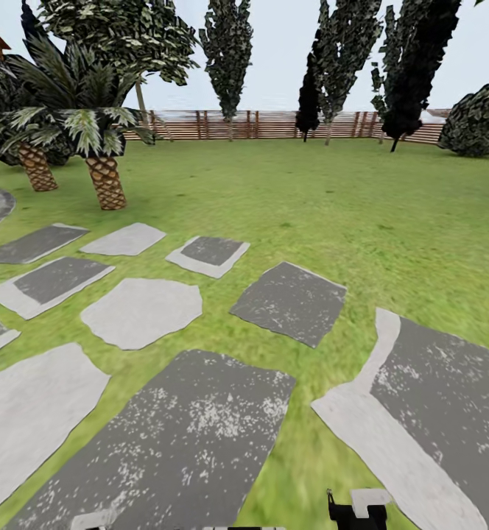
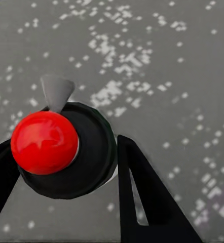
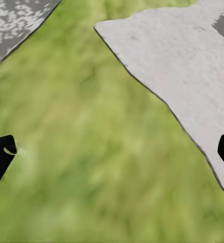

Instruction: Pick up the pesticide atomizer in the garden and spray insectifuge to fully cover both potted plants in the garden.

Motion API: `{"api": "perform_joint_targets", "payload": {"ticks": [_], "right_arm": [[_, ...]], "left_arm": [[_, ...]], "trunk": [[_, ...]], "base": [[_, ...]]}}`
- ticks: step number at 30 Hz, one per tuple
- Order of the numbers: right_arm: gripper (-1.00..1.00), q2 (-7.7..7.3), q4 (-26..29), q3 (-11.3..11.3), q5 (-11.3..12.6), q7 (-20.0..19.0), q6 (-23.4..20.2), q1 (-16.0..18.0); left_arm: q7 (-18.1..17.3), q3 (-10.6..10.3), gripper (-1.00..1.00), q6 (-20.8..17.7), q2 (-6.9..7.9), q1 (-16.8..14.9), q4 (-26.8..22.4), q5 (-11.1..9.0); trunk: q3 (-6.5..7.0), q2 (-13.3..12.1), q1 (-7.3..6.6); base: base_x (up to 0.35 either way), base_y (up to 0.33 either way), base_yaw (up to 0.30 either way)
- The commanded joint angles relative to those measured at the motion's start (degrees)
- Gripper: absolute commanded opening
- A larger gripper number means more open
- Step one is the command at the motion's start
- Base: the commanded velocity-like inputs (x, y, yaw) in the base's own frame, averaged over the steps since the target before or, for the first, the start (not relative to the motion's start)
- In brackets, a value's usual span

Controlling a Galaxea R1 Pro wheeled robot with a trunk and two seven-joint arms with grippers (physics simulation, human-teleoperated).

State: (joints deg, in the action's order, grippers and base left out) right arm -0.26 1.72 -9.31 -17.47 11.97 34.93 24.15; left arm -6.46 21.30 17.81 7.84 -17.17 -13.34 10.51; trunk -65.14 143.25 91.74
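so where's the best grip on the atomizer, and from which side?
Round dark body below the red top, as the left pincer has it: fingers on opposite sides of the pesticide atomizer, approached from above. That leaves the grey nozzle unblocked.

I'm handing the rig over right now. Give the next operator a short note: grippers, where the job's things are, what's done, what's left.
Left gripper: shut on the pesticide atomizer, red top up, above a speckled grey stepping stone.
Right gripper: open, holding nothing, over grass beside a pale stone.
Head view: lawn, stepping stones, palms, wooden fence; no potted plants among them.
Done: atomizer picked up.
Left: find both potted plants and spray them fully.
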Motion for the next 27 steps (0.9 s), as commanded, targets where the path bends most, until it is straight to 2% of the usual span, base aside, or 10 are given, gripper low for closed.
{"api": "perform_joint_targets", "payload": {"ticks": [1,7,17,27], "right_arm": [[1.00,0.00,-0.05,-0.36,-0.61,0.28,0.14,0.02],[1.00,0.00,-0.05,-0.36,-0.63,0.26,0.14,0.02],[1.00,0.00,-0.05,-0.36,-0.63,0.26,0.14,0.02],[1.00,0.00,-0.06,-0.36,-0.63,0.26,0.14,0.02]], "left_arm": [[-0.31,0.55,-1.00,0.20,-0.02,-0.06,0.05,0.50],[-0.23,0.58,-1.00,0.27,-0.02,-0.06,0.06,0.39],[-0.22,0.67,-1.00,0.29,-0.02,-0.06,0.07,0.39],[-0.22,0.67,-1.00,0.29,-0.02,-0.06,0.07,0.39]], "trunk": [[-0.06,0.02,-0.01],[-0.19,0.02,-0.01],[-0.42,0.02,-0.01],[-0.67,0.02,-0.01]], "base": [[0.000,0.000,0.282],[0.121,0.000,0.282],[0.321,0.059,0.282],[0.315,0.150,0.282]]}}
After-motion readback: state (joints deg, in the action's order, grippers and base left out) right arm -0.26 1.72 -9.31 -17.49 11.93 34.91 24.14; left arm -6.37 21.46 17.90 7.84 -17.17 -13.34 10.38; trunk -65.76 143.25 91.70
